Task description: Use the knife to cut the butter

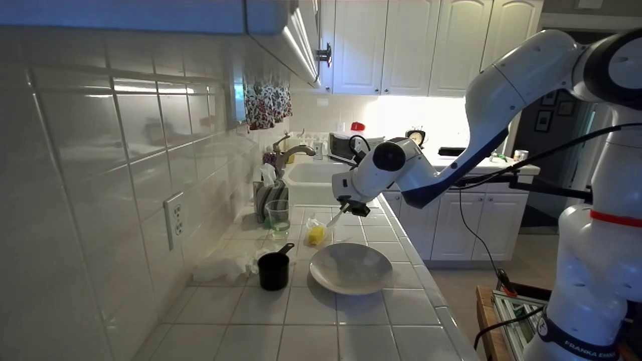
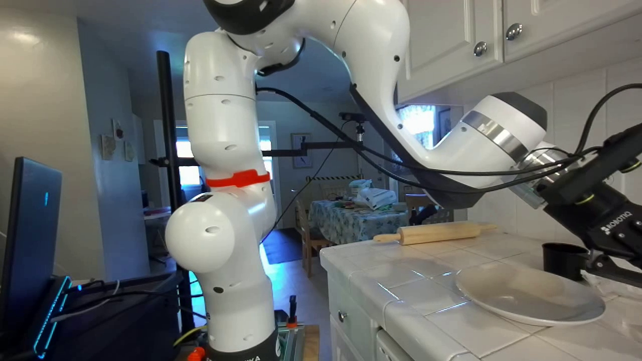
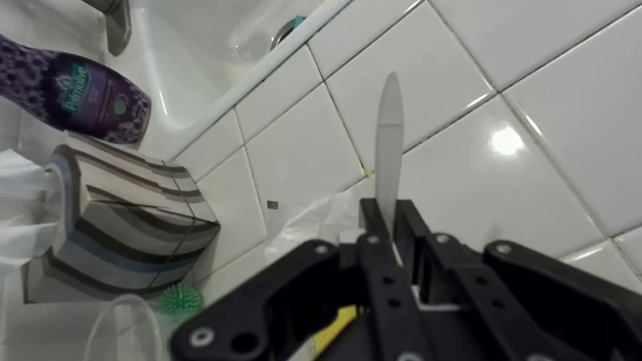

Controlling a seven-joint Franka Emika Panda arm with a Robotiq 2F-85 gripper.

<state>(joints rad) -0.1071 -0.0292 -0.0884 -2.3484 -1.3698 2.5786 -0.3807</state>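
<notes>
Gripper [image 3: 386, 213] clamped on knife [image 3: 389, 150], butter [image 1: 316, 235] near.
Mid-frame in an exterior view: butter just lower-left of slanting knife's tip; contact unclear.

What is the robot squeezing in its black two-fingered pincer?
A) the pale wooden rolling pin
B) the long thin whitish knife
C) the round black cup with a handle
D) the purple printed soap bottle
B, since the wrist view shows the long thin whitish knife pinched in the black two-fingered pincer, with its pointed end sticking out in front.
</notes>
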